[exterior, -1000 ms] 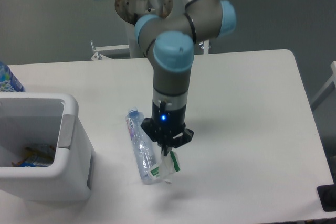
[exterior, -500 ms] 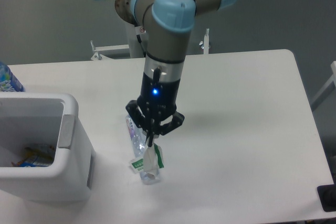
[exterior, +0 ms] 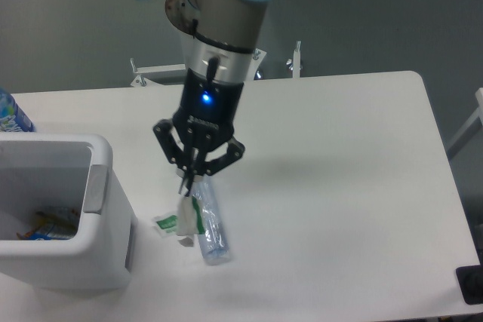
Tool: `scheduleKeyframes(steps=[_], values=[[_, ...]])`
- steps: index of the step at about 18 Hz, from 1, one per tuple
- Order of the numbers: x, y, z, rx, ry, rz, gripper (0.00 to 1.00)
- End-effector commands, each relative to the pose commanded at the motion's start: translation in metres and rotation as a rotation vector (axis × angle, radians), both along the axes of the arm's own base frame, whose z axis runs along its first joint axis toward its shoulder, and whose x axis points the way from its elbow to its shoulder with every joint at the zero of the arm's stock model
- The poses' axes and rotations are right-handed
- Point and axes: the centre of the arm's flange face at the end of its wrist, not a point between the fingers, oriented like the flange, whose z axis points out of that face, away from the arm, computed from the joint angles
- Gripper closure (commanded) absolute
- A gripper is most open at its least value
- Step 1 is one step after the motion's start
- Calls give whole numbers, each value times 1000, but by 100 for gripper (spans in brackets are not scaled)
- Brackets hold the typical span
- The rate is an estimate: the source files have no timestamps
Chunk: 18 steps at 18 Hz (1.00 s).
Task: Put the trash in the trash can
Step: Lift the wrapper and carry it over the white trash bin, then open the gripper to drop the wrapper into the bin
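Note:
My gripper (exterior: 187,185) is shut on the crumpled white wrapper with a green strip (exterior: 179,221), which hangs below the fingertips above the table. Just right of it, the slim clear crushed bottle (exterior: 210,220) lies flat on the white table (exterior: 339,186), its upper end hidden behind the gripper. The white trash can (exterior: 56,213) stands at the left edge, its rim a short way left of the dangling wrapper. Some colourful litter (exterior: 47,228) lies inside it.
A bottle with a bright blue label (exterior: 11,115) peeks in at the far left behind the trash can. The arm's base (exterior: 204,5) rises at the back of the table. A dark object (exterior: 469,284) sits at the bottom right corner.
The gripper has risen and moved left toward the trash can, carrying the wrapper off the bottle. The bottle stays on the table.

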Motion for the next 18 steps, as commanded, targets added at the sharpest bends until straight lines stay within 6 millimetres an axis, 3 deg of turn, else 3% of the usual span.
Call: scheduleKeyframes(steps=[7,14,18], values=[[65,1,37,47,-15,-30,99],[113,18,35,36,-38,-90,73],[118,20,41,52,-20,-107,3]])
